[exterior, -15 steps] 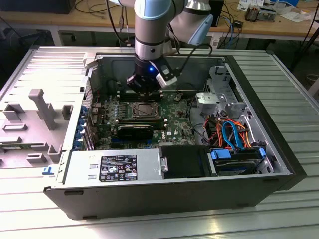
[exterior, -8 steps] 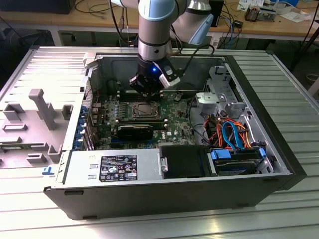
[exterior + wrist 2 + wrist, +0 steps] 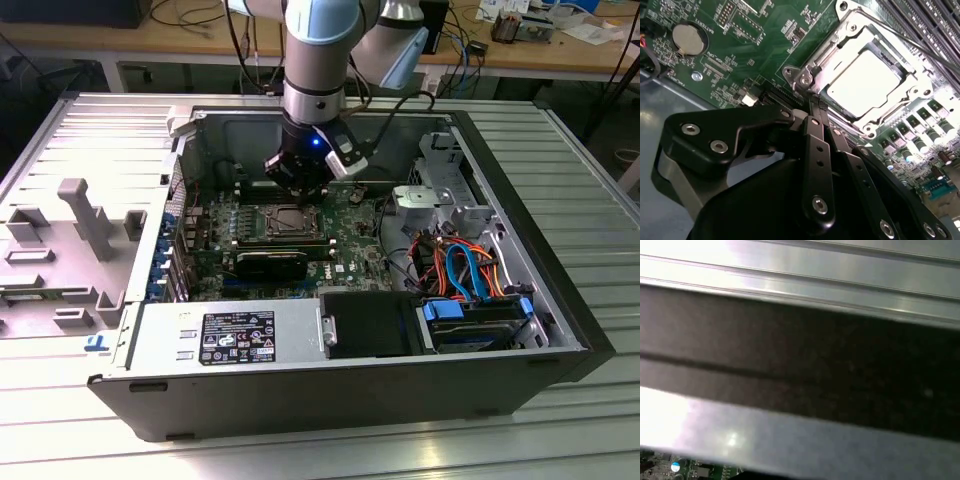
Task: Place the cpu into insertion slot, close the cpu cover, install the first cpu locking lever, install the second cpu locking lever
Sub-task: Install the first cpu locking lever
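Tool [image 3: 812, 107] pressed together, tips down at the corner of the cpu cover [image 3: 840, 55], which lies flat over the socket. The cpu [image 3: 865, 82] sits in the slot just past the tips, framed by the cover's window. Motherboard [image 3: 740, 30] all around; open computer case [image 3: 330, 390] on ribbed worktop [image 3: 590, 180].

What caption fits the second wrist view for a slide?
Pincer tips at the corner of the cpu cover, which lies closed over the cpu on the green motherboard.

The cpu [image 3: 866, 84] lies in the socket under the cpu cover [image 3: 840, 45].
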Motion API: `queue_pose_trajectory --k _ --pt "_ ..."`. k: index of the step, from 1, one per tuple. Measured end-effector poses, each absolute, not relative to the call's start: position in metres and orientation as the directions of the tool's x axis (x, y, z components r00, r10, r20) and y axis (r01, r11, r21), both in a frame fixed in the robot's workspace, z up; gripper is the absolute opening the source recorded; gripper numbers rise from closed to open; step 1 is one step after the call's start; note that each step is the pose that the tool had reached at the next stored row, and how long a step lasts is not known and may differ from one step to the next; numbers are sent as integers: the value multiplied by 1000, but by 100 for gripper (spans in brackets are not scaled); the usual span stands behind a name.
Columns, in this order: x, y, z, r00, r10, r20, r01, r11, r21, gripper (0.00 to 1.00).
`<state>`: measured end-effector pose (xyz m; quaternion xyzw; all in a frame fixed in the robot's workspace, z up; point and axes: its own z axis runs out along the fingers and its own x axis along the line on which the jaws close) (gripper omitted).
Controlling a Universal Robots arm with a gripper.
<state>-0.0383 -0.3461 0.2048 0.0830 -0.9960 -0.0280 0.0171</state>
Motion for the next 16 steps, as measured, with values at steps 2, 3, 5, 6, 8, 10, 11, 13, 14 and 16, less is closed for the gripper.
queue_pose_trajectory --k 2,3,5,6,8,10,11,13,14,16 --pt "-35 -347 204 -986 -166 32 -164 985 59 11" --pt "-33 -347 203 -986 -166 34 -164 985 59 11" --pt "-31 -347 202 -985 -166 35 -164 985 60 11" --pt "-30 -347 202 -985 -166 36 -164 985 60 11" --pt "-30 -347 201 -985 -166 36 -164 985 61 11" --pt "-30 -346 201 -985 -167 34 -164 984 73 11" --pt "-30 -347 201 -985 -167 33 -164 983 79 11" --pt "-30 -346 201 -985 -167 32 -164 982 88 11" --pt "-30 -346 202 -985 -168 31 -164 982 90 11" --pt "-30 -345 205 -985 -168 28 -164 982 95 11"
